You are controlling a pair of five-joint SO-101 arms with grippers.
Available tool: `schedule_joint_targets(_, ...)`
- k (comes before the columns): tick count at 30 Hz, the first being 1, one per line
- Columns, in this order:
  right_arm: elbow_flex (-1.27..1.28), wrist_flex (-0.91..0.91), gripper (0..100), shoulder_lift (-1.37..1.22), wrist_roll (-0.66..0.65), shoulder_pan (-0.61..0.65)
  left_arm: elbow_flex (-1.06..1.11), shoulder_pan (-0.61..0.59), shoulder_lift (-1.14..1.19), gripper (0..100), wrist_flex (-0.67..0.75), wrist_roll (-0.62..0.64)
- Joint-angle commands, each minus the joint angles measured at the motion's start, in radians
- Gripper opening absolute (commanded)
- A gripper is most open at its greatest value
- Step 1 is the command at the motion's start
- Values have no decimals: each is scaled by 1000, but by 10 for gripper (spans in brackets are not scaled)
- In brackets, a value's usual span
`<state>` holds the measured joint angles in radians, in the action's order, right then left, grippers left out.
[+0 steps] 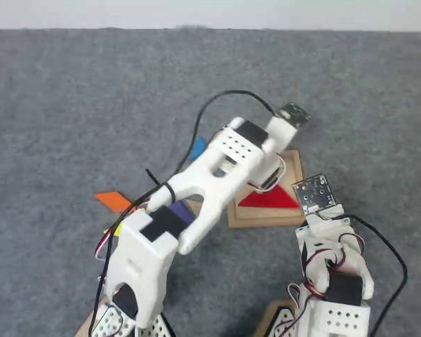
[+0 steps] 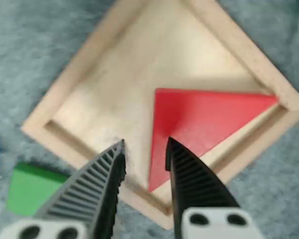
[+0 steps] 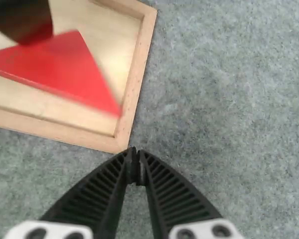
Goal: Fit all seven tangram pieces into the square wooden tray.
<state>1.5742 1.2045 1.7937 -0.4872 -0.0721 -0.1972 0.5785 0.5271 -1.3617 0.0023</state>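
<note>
One piece of seven, the red triangle [image 2: 204, 124], lies in the tray [image 2: 65, 84]; a green piece [image 2: 32, 188], an orange piece [image 1: 114, 200] and a blue piece [image 1: 197, 147] lie outside it. The left gripper [image 2: 145, 144] hangs open and empty over the tray; the right gripper [image 3: 134, 152], closed on nothing, is beside its corner.

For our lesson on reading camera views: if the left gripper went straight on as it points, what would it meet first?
The left gripper would likely meet the red triangle at its edge, or the wooden tray floor beside it; depth unclear.
</note>
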Motion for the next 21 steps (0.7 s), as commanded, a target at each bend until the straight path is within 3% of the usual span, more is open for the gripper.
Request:
schedule_joint_targets(1,-9,4,9,-2,-12,4,-47,-2,-17,123,6,14)
schedule_joint_targets(12,-9,2,9,-2,-11,4,-81,-60,-3,124,233,11)
schedule_joint_targets(21,-9,4,9,-2,-14,4,-85,-18,112,123,173,-43)
